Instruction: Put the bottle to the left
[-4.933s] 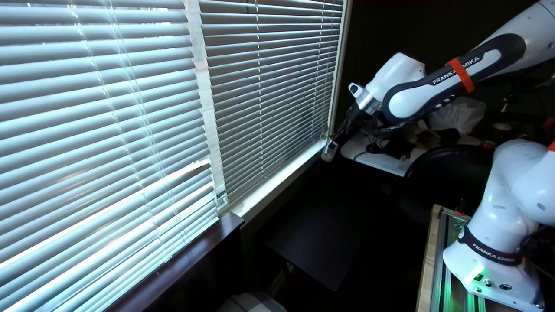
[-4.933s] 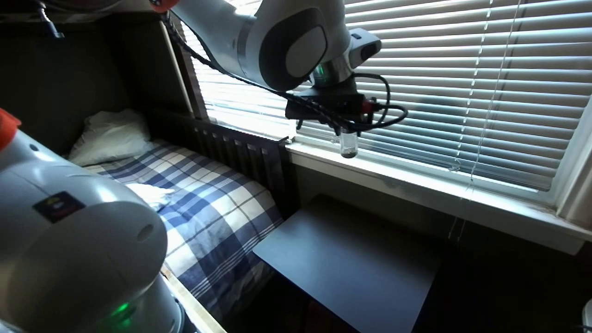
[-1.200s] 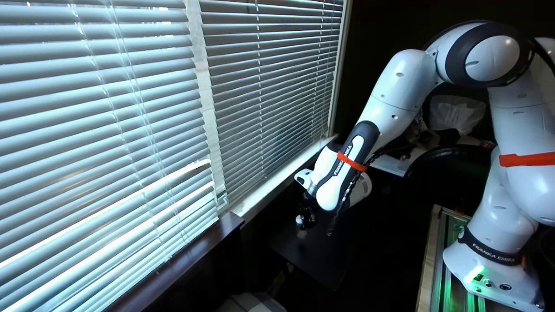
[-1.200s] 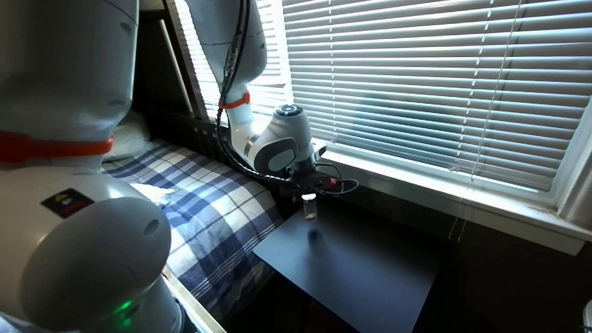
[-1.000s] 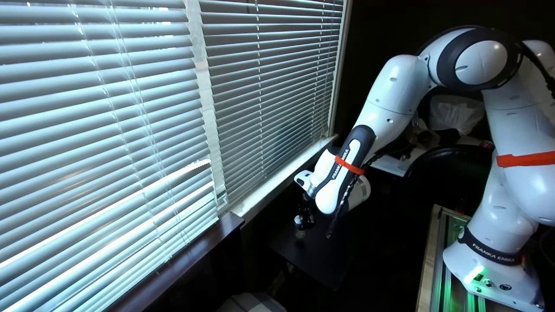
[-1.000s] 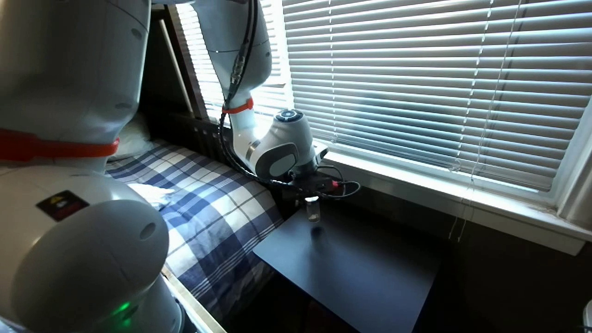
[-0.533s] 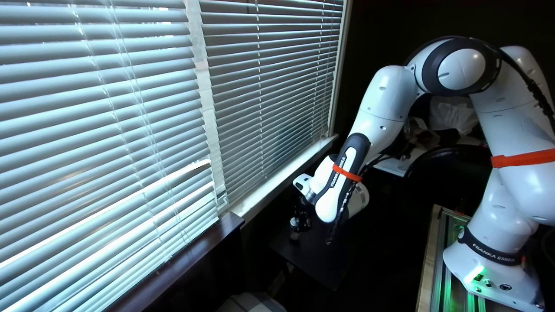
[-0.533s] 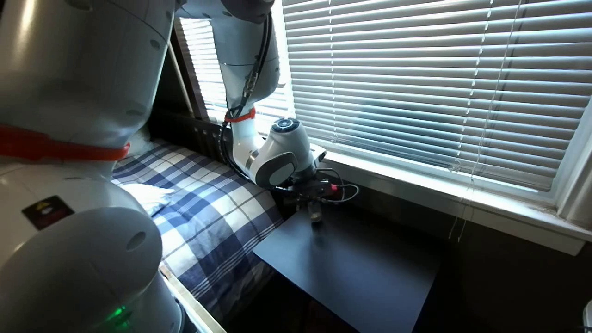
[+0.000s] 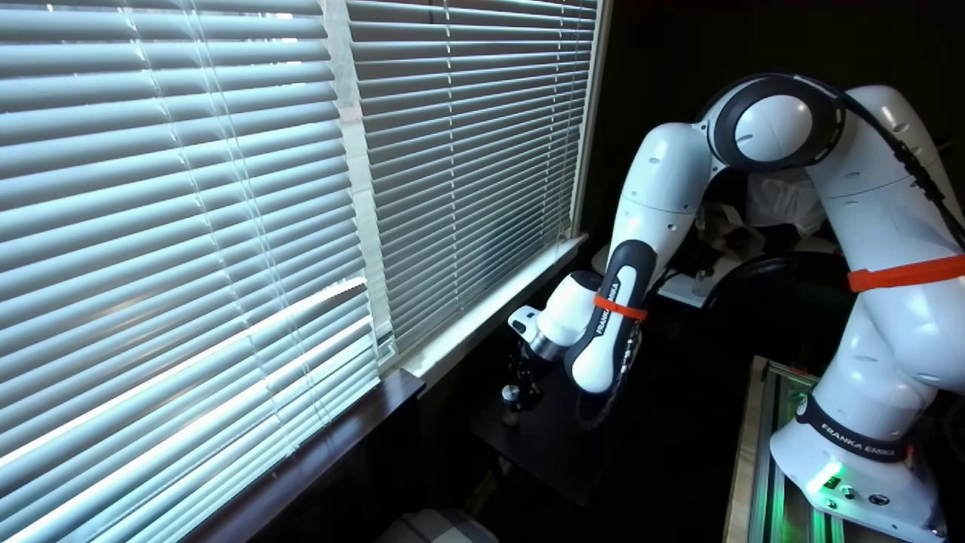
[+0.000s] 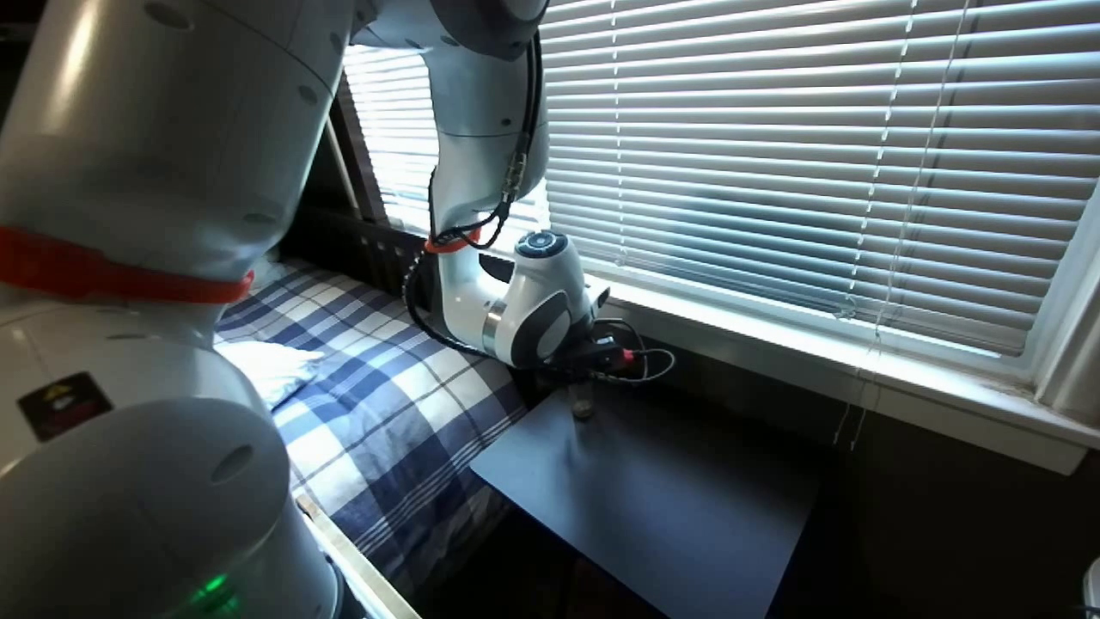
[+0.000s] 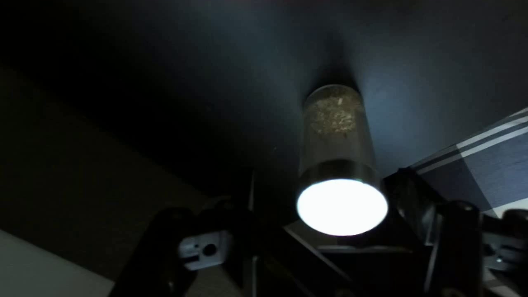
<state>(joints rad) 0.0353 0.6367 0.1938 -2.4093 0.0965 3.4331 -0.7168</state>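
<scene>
The bottle [image 11: 336,144], a small clear cylinder with brownish bits at its bottom and a bright white lid, stands upright on the dark table [image 10: 679,499]; its shadow meets its base. In an exterior view the bottle [image 10: 582,406] is near the table's bed-side back part, its top hidden under the wrist. The white lid [image 9: 510,394] shows as a pale spot in an exterior view. My gripper [image 11: 328,189] is open around the lid, one finger on either side. A dark gap separates the left finger from the bottle; the right finger is close to it, and contact there is unclear.
A bed with a plaid cover [image 10: 369,404] adjoins the table. Behind the table run a white window sill [image 10: 773,340] and blinds [image 10: 773,172]. A white side table [image 9: 682,289] with clutter stands farther off, near a dark chair [image 9: 769,264].
One second ago the bottle hung above the table in my partly closed gripper, apart from its shadow. It has come down onto the tabletop, and the jaws have opened around it.
</scene>
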